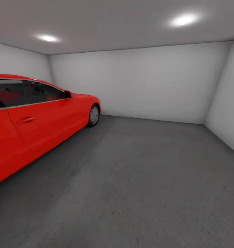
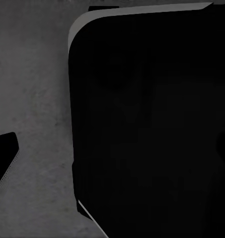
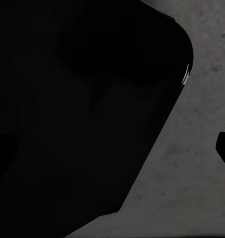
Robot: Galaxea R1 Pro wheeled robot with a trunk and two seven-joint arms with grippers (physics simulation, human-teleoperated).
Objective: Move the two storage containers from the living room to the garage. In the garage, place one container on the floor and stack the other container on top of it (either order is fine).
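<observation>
Fingers first: in both wrist views a large black shape blocks most of the picture, so I cannot tell whether either gripper is spread, clenched or grasping anything. The head view looks over the garage's white walls (image 1: 148, 82), the red car (image 1: 37, 120) and the concrete floor (image 1: 137, 179), without a storage container to place. Judging by the task alone, such open boxes should be stiff and light, best taken by opposite walls.

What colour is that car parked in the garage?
Bright red, with dark tinted windows; the car shows best in the head view.
</observation>
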